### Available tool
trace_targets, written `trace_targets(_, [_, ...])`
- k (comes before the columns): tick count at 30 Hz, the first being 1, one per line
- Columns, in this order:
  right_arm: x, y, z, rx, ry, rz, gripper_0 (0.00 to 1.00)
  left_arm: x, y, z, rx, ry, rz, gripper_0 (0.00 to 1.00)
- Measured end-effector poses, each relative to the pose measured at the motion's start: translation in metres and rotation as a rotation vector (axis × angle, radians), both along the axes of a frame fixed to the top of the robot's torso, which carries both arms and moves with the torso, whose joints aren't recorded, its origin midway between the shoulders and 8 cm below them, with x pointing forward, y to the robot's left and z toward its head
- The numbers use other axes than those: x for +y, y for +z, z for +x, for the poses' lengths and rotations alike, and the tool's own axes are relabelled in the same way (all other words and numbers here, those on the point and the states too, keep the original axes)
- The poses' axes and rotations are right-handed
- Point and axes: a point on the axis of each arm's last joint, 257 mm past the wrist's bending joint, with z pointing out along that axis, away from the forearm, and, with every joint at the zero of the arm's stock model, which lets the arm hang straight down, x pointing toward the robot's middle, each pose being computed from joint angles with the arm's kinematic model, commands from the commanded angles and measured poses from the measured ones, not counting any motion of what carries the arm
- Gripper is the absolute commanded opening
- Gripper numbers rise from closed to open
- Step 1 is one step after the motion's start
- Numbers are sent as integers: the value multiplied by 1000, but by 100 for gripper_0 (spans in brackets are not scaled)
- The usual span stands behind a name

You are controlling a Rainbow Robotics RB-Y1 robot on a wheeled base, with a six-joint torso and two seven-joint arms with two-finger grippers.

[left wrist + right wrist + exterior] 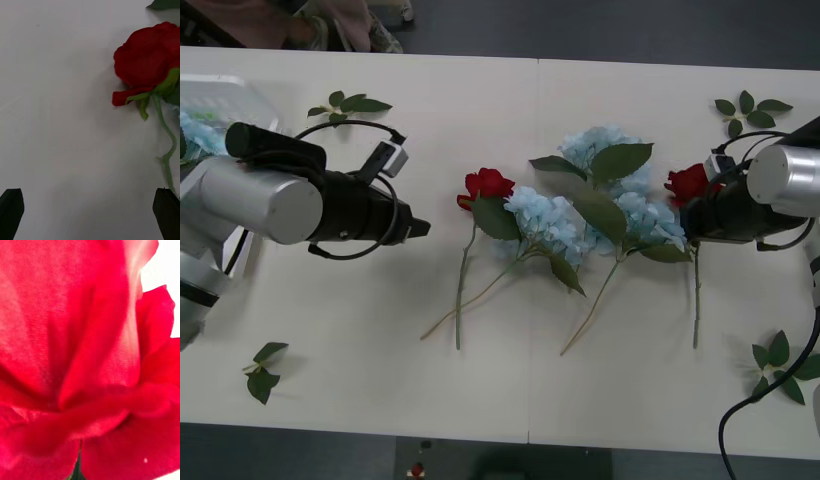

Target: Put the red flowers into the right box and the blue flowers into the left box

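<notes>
The right gripper (687, 222) is pressing in on the right-hand red rose (688, 183), whose petals (75, 352) are crowding its wrist camera; whether its fingers are closed on the bloom I cannot tell. That rose's stem is running toward the near table edge. The left gripper (420, 228) is hovering with its black fingertips (11, 212) spread wide, the other red rose (150, 67) lying just beyond it toward the centre, beside the blue hydrangeas (580, 210). The left box (225, 100) is sitting behind the left arm.
</notes>
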Motion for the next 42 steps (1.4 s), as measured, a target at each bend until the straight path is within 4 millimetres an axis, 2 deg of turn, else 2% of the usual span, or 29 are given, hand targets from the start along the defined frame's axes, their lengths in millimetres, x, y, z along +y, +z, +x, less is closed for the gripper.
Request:
trace_targets(6, [16,43,12,-83,34,113,0,-58,-1,-4,13,-8,-27,100])
trace_targets(12, [24,97,-4,-130,224,153,0,-91,-6,-13,39,-29,47,100])
trace_targets(17, [25,163,-15,-285,362,257,0,-96,-18,-16,7,-38,144,100])
trace_targets(20, [40,192,-26,-360,451,351,0,-94,-26,-17,-15,-50,200,100])
trace_targets(26, [76,229,-47,-476,653,455,0,-92,-37,-21,3,-50,219,100])
trace_targets(29, [75,232,-55,-472,671,476,0,-96,-45,-20,28,-41,219,100])
trace_targets(31, [64,233,-56,-476,651,469,0,-99,-52,-18,44,-33,217,100])
trace_targets(34, [32,232,-55,-466,588,410,0,-106,-57,-11,47,-24,201,100])
trace_targets(38, [-46,229,-57,-362,450,203,0,-110,-59,-2,37,-15,188,100])
trace_targets(42, [-138,243,-72,-219,269,-51,0,-112,-58,-1,28,-25,195,100])
